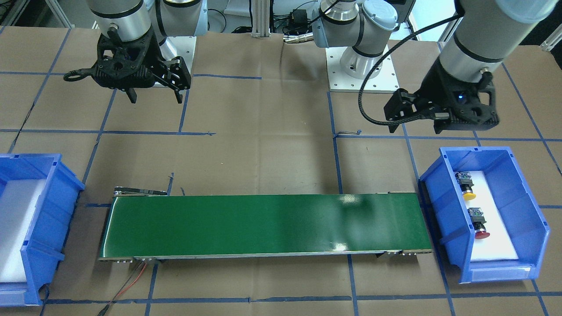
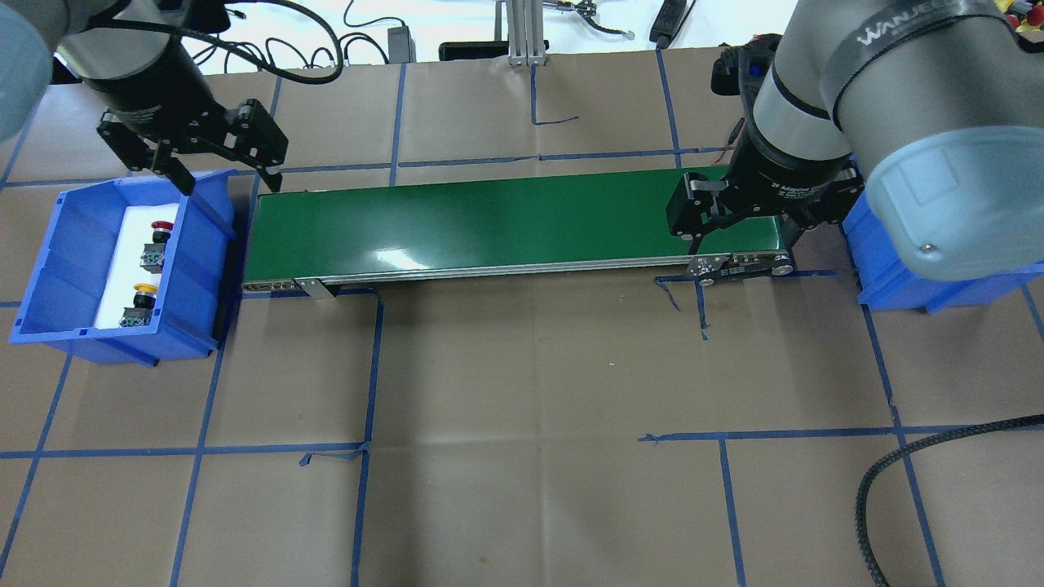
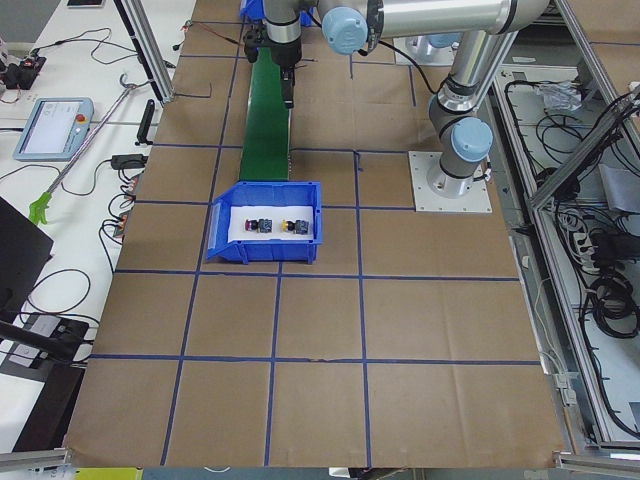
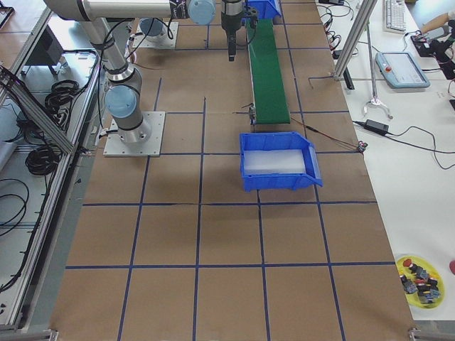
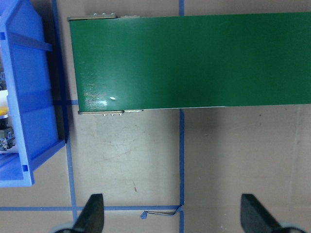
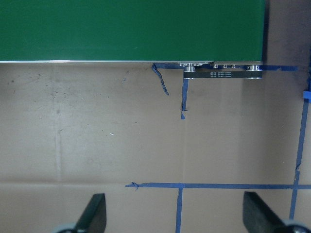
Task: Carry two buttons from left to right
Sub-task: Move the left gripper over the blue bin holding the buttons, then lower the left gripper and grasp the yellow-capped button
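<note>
Two buttons lie on white foam inside the blue bin [image 2: 49, 269] on my left side: a red button [image 2: 161, 231] farther from me and a yellow button [image 2: 143, 293] nearer. The front view also shows the yellow button [image 1: 467, 193] and the red button [image 1: 480, 230]. My left gripper [image 2: 230, 181] hangs open and empty above the bare table on my side of the belt, near its left end. My right gripper [image 2: 744, 239] is open and empty over the bare table on my side of the belt, near its right end. In the left wrist view the fingers [image 5: 92, 213] stand wide apart.
A green conveyor belt [image 2: 489, 220] runs between the two bins. The right blue bin [image 4: 277, 160] holds only white foam. Blue tape lines cross the brown table cover. A yellow dish of spare parts [image 4: 419, 280] sits off the table.
</note>
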